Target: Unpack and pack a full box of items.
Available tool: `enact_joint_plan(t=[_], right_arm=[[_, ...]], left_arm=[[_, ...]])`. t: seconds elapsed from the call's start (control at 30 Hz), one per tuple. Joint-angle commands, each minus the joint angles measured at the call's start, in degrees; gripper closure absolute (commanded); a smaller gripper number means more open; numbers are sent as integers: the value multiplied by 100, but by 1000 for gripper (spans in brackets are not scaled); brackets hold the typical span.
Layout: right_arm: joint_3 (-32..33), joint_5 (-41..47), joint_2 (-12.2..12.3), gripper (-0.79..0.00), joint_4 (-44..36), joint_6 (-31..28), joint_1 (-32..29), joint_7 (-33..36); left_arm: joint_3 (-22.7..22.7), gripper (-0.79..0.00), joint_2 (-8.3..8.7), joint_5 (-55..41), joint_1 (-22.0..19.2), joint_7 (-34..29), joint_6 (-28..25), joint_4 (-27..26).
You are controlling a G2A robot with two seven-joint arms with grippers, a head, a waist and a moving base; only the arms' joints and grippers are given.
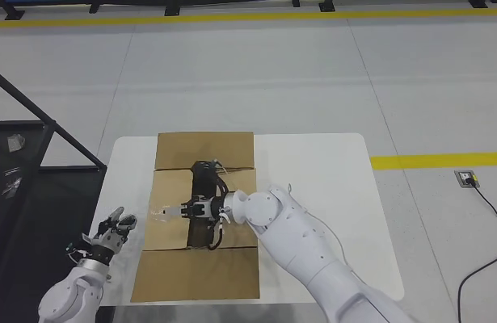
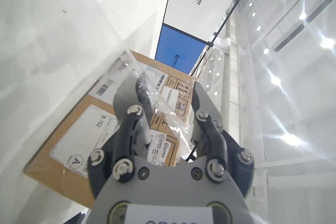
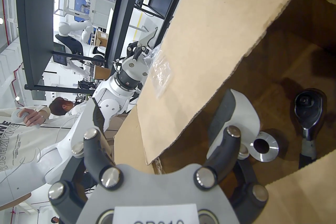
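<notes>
The right gripper (image 3: 161, 101) hung with jaws apart astride a flap (image 3: 210, 25) of the cardboard box (image 3: 288, 59), the ratchet wrench (image 3: 309, 109) lying on the floor inside just beyond its inner finger, handle running back toward the wrist.

Cardboard box (image 1: 204, 150) open, flaps spread flat; black ratchet (image 3: 310, 107), metal ring (image 3: 265, 148) lying inside.

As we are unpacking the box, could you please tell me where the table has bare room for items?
Most room: the bare table right of the box, out to the table edge. The strip left of the box is narrow, and the left gripper sits there. The box's opening is crowded by the right gripper.
</notes>
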Motion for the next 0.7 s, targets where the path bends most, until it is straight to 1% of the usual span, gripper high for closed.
enact_joint_plan(t=[0.0,0.47,0.67], right_arm=[[-15,16,-15,-785,18,16,38,29],[-48,127,-86,-785,362,0,172,13],[-26,235,-102,-785,460,29,184,97]], left_arm=[[-23,0,-1,0,19,11,-1,-24],[-155,0,-19,127,193,209,-240,-248],[-198,0,-30,106,191,259,-259,-222]])
